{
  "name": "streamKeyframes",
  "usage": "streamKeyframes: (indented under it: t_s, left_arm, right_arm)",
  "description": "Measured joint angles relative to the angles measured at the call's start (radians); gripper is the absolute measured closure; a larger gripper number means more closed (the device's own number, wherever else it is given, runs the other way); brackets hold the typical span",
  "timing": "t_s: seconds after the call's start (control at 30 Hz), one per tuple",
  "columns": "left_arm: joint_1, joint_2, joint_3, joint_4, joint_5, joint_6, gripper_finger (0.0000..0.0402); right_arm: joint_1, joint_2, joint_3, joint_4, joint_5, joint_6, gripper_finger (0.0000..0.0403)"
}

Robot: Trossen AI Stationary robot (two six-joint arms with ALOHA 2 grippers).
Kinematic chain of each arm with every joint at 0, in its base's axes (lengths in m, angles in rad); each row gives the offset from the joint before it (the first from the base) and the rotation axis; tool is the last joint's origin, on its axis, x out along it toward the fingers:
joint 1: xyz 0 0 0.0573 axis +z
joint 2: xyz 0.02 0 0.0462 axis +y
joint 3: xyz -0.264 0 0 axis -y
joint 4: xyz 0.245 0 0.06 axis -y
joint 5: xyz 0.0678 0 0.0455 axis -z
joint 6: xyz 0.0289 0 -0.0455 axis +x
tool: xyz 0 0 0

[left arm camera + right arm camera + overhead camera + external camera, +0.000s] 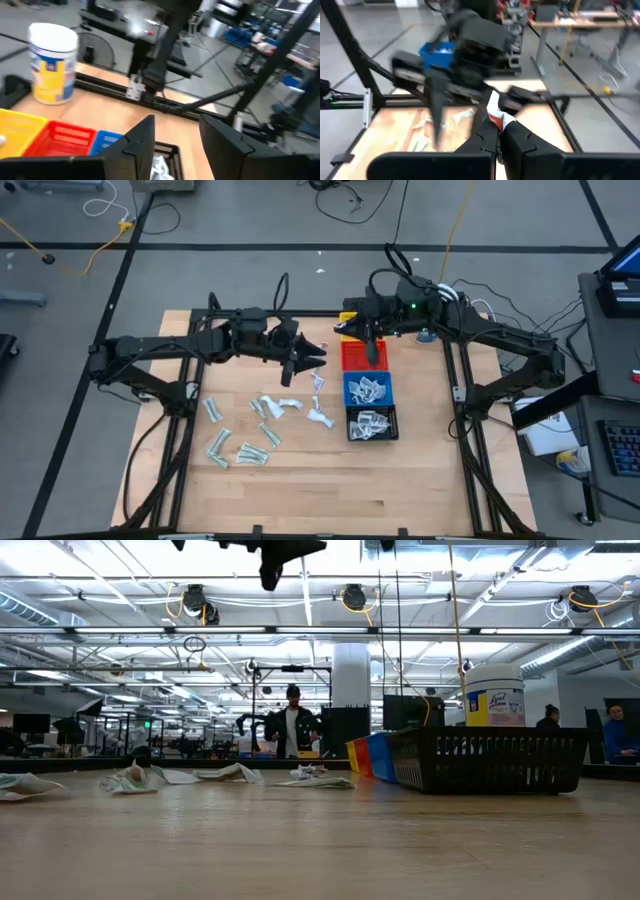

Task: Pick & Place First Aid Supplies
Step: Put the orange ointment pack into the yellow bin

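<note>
From above, the left gripper (318, 356) hangs over the table, left of the red bin (364, 356); first aid packets (245, 435) lie scattered below. Its wrist view shows parted, empty fingers (142, 145). The right gripper (498, 134) pinches a white-and-orange packet (494, 112).

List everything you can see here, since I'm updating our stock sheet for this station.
packets: a dozen or so, white and pale green, loose on the table; more in the blue and black bins
bins: four, yellow, red, blue, black, in a row
jar: one, white with yellow label, behind the bins
table: one, pale wood
people: three, in the room behind
left hand: open, above the table
right hand: shut on a packet, at the yellow bin's left edge
</note>
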Motion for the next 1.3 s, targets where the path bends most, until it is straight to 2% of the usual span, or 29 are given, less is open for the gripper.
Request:
streamKeyframes:
  t_s: [0.07, 0.23, 0.5, 0.83, 1.07, 1.3]
  left_arm:
    - [0.000, -0.002, 0.000, 0.002, 0.023, -0.003, 0.0238]
    - [0.000, -0.002, 0.000, -0.005, 0.023, -0.003, 0.0236]
    - [0.000, -0.002, 0.000, -0.001, 0.023, -0.003, 0.0236]
    - [0.000, -0.002, 0.000, 0.004, 0.023, -0.002, 0.0236]
    - [0.000, -0.002, 0.000, 0.005, 0.023, -0.001, 0.0236]
    - [0.000, -0.003, 0.000, 0.028, 0.023, -0.001, 0.0236]
  right_arm:
    - [-0.020, -0.003, 0.001, -0.046, -0.003, 0.002, 0.0402]
    - [-0.071, 0.003, 0.000, -0.182, -0.101, 0.006, 0.0402]
    - [-0.116, 0.024, 0.001, -0.361, -0.105, -0.056, 0.0403]
    - [-0.115, 0.136, 0.000, -0.575, -0.094, -0.188, 0.0403]
    - [-0.121, 0.197, 0.000, -0.669, 0.026, -0.293, 0.0403]
    - [-0.227, 0.306, 0.040, -0.688, 0.056, -0.377, 0.0403]
